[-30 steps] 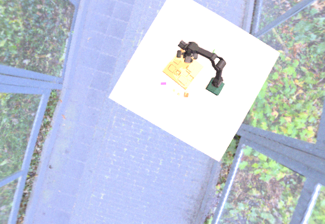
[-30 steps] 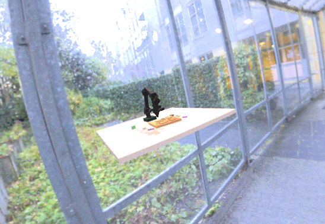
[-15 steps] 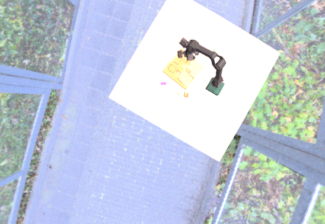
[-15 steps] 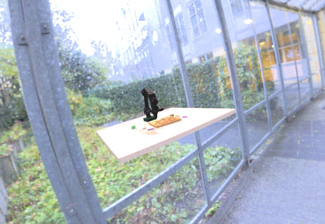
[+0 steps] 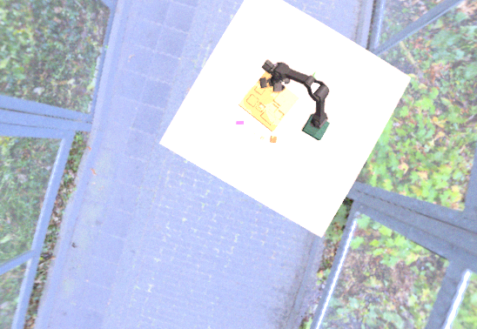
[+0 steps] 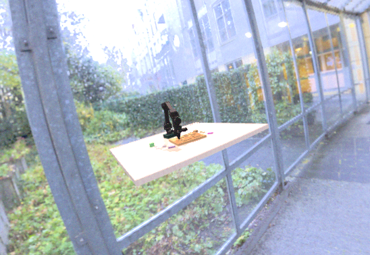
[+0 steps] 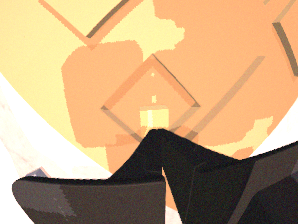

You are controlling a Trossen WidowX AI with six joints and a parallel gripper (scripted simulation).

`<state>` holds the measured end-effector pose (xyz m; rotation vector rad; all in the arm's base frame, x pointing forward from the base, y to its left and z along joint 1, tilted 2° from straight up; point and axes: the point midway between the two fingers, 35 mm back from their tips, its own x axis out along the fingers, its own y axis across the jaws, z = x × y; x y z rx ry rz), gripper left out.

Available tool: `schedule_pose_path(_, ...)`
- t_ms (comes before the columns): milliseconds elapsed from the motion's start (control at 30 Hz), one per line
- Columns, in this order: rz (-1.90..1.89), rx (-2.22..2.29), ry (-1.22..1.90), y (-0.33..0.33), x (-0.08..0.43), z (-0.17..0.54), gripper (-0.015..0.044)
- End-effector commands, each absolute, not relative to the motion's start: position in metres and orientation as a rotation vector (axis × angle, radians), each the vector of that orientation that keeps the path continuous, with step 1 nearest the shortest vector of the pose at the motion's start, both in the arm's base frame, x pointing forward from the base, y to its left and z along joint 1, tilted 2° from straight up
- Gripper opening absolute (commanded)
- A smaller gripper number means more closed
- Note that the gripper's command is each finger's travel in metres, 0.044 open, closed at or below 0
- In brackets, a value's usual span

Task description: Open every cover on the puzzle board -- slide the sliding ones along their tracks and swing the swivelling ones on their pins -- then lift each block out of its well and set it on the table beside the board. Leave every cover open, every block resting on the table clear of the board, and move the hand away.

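Note:
The orange-yellow puzzle board (image 5: 287, 97) (image 6: 190, 142) (image 7: 220, 35) lies flat, with several wells and grooves. My gripper (image 6: 179, 137) (image 7: 156, 135) is shut and empty, pointing down low over the board. In the wrist view its tips are at the near corner of a square outline, beside a small pale yellow piece (image 7: 154, 118) inside it; whether that is a knob or a block I cannot tell. Off the board lie a magenta block (image 5: 239, 123) (image 6: 210, 133), an orange block (image 5: 273, 139), a green block (image 6: 151, 144) and a purple block (image 6: 171, 147). Cover positions are mostly too small to tell.
The pale table (image 5: 300, 197) (image 6: 145, 169) carries the board and the arm's green base (image 5: 315, 129). A greyish block (image 7: 40, 172) shows beside the board, partly behind a finger. The arm hides part of the board in the top view, and its shadow darkens the wrist view.

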<state>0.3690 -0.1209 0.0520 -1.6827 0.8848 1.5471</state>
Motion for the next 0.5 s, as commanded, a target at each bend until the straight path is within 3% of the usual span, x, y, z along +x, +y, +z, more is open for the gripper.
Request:
schedule_pose_path(0, 1.552, -1.677, 0.879, -0.12, 0.369, 0.047, 0.0)
schedule_pose_path(467, 1.552, -1.677, 0.879, -0.119, 0.37, 0.035, 0.0)
